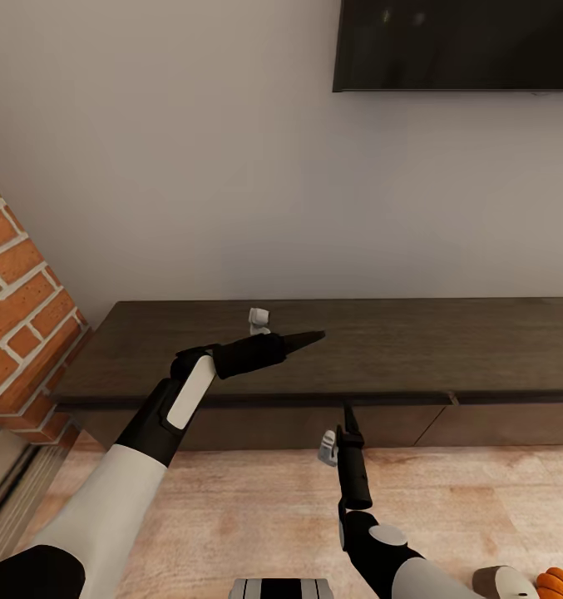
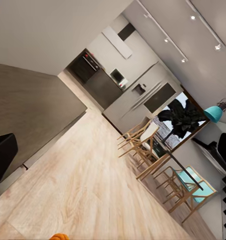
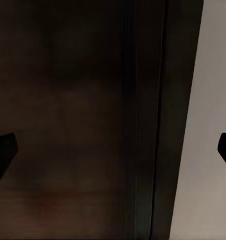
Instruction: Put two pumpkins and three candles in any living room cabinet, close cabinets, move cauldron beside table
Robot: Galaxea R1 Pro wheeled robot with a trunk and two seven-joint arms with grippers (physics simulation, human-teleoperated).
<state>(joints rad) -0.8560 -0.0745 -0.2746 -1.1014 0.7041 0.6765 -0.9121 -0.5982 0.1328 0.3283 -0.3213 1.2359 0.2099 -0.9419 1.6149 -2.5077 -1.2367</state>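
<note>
The long dark-brown cabinet (image 1: 397, 345) runs along the wall, its drawer fronts flush and closed. My left gripper (image 1: 313, 337) hovers just above the cabinet top, pointing right, open and empty. My right gripper (image 1: 348, 409) points up at the cabinet's front edge, open, and its fingertips (image 3: 2, 152) frame the dark wood (image 3: 82, 110) at close range. One orange pumpkin (image 1: 560, 584) lies on the floor at the lower right corner, and a sliver of it shows as the pumpkin (image 2: 58, 236) in the left wrist view. Beside it sits a pale grey object (image 1: 501, 581), possibly a candle. The cauldron and the table are out of view.
A brick column (image 1: 19, 299) stands at the left end of the cabinet. A dark TV (image 1: 460, 46) hangs on the wall above. The wood floor (image 2: 92, 190) stretches toward wooden dining chairs (image 2: 143, 142) and a grey kitchen (image 2: 100, 82).
</note>
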